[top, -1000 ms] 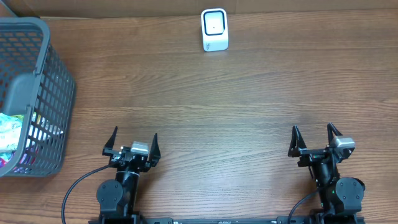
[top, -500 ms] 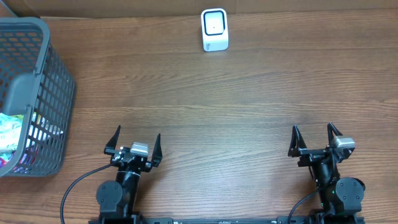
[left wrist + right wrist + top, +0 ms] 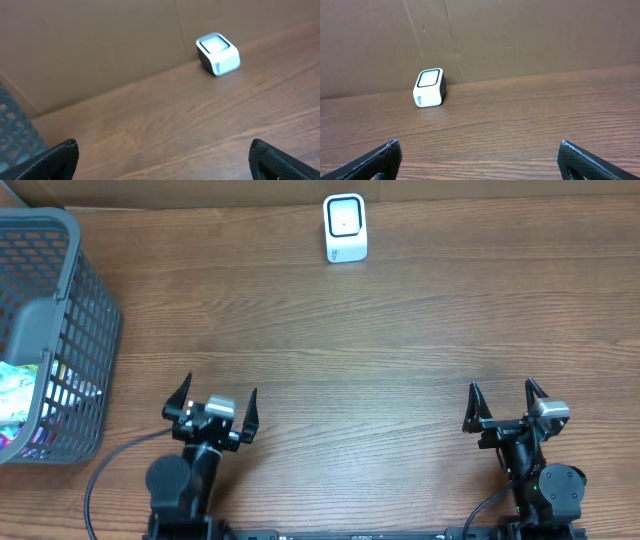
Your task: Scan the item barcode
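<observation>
Near front edge of table (image 3: 350, 340), both sets of jaws spread wide, nothing between them: left gripper (image 3: 218, 392) toward front-left corner, right gripper (image 3: 503, 392) toward front-right, well apart. Items for scanning sit in grey basket (image 3: 95, 330) at left edge; colourful packets (image 3: 18, 395) show through mesh, barcodes too small to tell. Small white scanner (image 3: 345, 227) stands upright at middle of back edge. Step in hand, as judged: very start, nothing picked yet. Next move likely calls for left gripper reaching over basket rim, pinching one packet, lifting clear.
</observation>
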Motion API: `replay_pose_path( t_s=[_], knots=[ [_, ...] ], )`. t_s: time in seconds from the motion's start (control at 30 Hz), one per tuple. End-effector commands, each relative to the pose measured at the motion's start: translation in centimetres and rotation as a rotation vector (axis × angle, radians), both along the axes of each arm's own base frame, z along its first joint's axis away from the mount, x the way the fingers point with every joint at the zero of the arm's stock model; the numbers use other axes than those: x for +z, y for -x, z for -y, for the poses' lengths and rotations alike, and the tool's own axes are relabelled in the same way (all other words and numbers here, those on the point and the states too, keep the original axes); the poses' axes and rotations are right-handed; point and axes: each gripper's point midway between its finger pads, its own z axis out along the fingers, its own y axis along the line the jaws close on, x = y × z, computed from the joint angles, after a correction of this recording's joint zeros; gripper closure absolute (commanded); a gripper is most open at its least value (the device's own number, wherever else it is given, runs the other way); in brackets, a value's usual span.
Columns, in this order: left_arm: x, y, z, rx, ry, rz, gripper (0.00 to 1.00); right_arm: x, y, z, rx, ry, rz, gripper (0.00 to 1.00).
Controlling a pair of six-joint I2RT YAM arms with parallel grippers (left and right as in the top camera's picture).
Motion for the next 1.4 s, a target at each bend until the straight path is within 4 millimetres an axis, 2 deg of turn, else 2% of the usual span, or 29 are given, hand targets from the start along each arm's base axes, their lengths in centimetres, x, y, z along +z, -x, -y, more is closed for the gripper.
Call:
replay_pose_path(
  t_s=[0.0,0.17,0.33,0.5,0.9,1.13,1.37],
  knots=[
    [1.9,-0.8,0.4,-0.023,0.021,-0.022,0.00,2.1,0.3,-0.3,0.015,-0.002,0.050,0.00],
    [3.4,-2.8,0.4,-0.027,0.018,-0.080,0.00,2.4,0.5,-0.4,0.020,-0.002,0.043,0.00],
    [5.3,-4.6,1.5,-0.093,0.033,-0.111,0.00,2.8,0.6,-0.4,0.023,-0.002,0.043,0.00],
    [8.2,-5.7,2.2,-0.134,0.047,-0.104,0.00,3.4,1.0,-0.6,0.034,-0.002,0.029,0.00],
    [15.5,-4.8,2.3,-0.142,0.048,-0.103,0.00,5.3,1.6,-1.2,0.072,-0.002,-0.023,0.00],
    [17.3,-4.4,2.3,-0.144,0.022,-0.167,0.00,8.6,0.2,-2.6,0.154,-0.009,-0.107,0.00],
    [18.8,-3.8,2.3,-0.163,-0.036,-0.258,0.00,12.1,-2.5,-3.5,0.200,-0.023,-0.332,0.00]
  ],
)
